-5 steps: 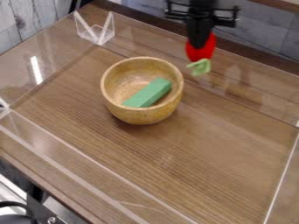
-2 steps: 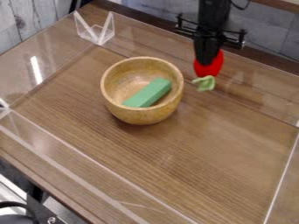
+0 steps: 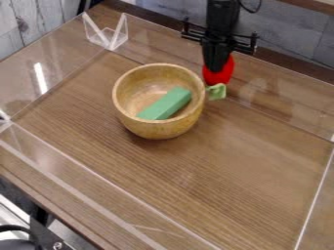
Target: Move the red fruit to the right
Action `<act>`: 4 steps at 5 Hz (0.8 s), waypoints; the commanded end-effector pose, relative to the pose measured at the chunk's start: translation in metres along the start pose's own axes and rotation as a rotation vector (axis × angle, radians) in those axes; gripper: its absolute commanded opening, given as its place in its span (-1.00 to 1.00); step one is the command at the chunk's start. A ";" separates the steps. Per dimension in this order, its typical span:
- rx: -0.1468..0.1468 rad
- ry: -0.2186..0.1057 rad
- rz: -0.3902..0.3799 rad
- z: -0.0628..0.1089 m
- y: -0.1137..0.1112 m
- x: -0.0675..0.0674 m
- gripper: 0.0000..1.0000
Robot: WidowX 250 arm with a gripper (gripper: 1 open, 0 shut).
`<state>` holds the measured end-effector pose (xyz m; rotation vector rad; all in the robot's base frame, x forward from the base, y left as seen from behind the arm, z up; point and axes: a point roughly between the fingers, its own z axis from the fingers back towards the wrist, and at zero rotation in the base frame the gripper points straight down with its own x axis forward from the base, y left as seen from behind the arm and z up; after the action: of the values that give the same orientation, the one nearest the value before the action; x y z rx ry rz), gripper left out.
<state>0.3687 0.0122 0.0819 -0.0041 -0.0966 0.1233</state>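
With my gripper (image 3: pixel 218 66) clamped on the red fruit (image 3: pixel 218 73) just beside the wooden bowl (image 3: pixel 159 100), its green end may catch the bowl's right rim.

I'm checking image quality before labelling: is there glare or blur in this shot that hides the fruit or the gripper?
In the camera view, pale glare streaks the clear plastic walls at left and front; the red fruit, shut in the gripper, stays visible but soft, low-resolution; the bowl and green block read clearly; the lower left corner is dark.
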 end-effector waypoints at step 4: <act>-0.008 -0.088 0.102 0.024 -0.003 0.007 -1.00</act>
<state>0.3640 0.0101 0.0726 -0.0037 -0.0861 0.2325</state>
